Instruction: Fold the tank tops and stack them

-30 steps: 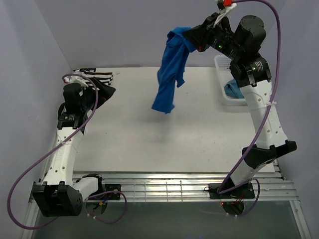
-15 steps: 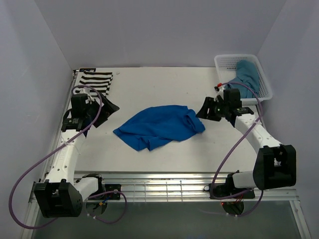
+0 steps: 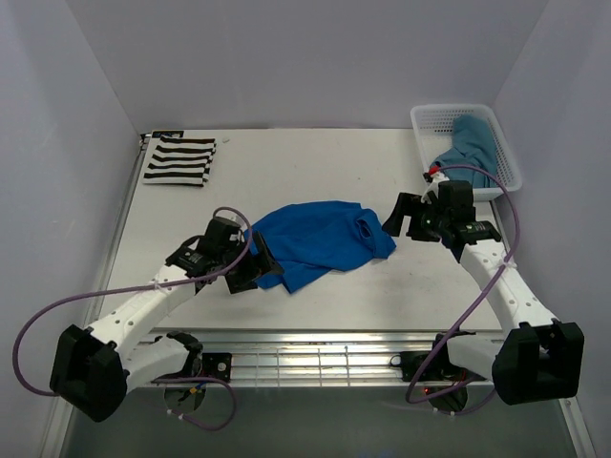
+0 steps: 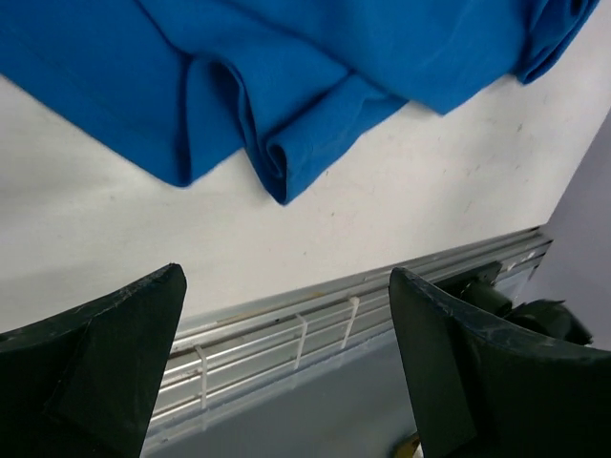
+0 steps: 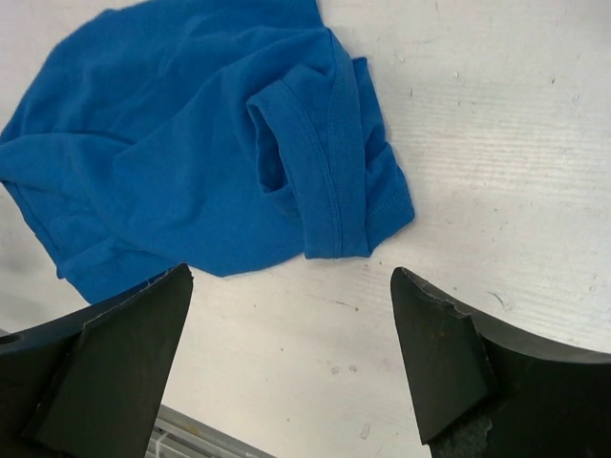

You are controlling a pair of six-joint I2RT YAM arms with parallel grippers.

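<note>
Well, the white table (image 3: 315, 172) stretches out under both my arms, and the royal blue tank top (image 3: 320, 240) lies crumpled at its middle (its right end is bunched and folded over). At the far right corner sits the white mesh basket (image 3: 506, 157) with the teal-blue tank top (image 3: 473, 143) in it. The striped tank top (image 3: 179, 159) lies folded at the far left corner. My left gripper (image 3: 260, 272) hangs spread wide over the blue top's near left edge. My right gripper (image 3: 396, 218) is spread wide just beside its right edge.
</note>
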